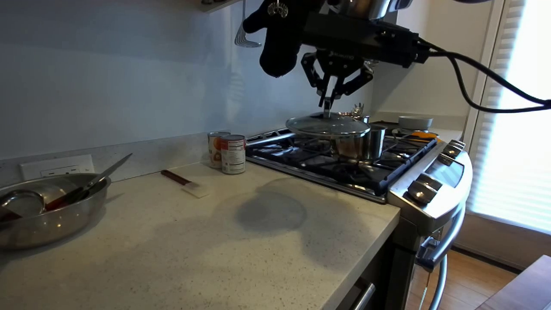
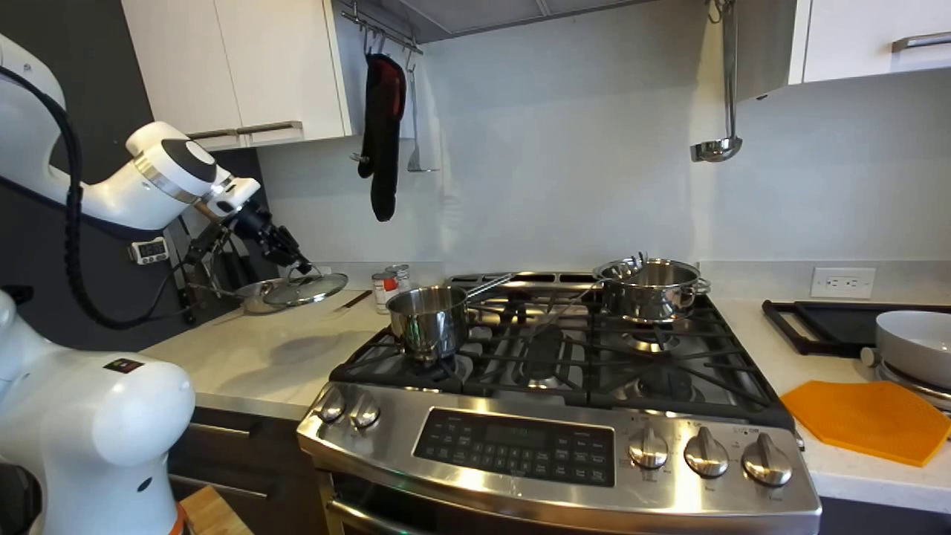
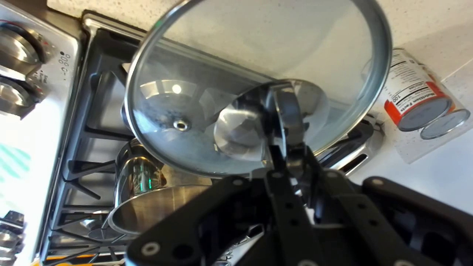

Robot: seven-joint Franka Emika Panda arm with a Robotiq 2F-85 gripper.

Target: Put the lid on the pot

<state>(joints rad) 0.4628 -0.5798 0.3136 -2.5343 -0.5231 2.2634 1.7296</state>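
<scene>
The clear-glass lid (image 1: 310, 126) with a metal rim hangs from my gripper (image 1: 326, 101) in the air, apart from the pot (image 1: 349, 148). My gripper (image 3: 286, 159) is shut on the metal loop handle of the lid (image 3: 236, 59). The pot (image 2: 431, 327) is open on the stove's front burner nearest the counter, its handle pointing to the back. In an exterior view the lid (image 2: 316, 288) is slightly tilted and left of the pot, over the counter, with my gripper (image 2: 303, 266) above it. In the wrist view part of the pot (image 3: 147, 210) shows below the lid.
Two tin cans (image 1: 233, 155) and a brush (image 1: 181, 178) lie near the wall. A steel bowl with utensils (image 1: 64, 226) is on the counter. A larger pot (image 2: 646, 297) stands on the stove's (image 2: 550, 357) back burner. A black mitt (image 2: 383, 126) hangs on the wall side.
</scene>
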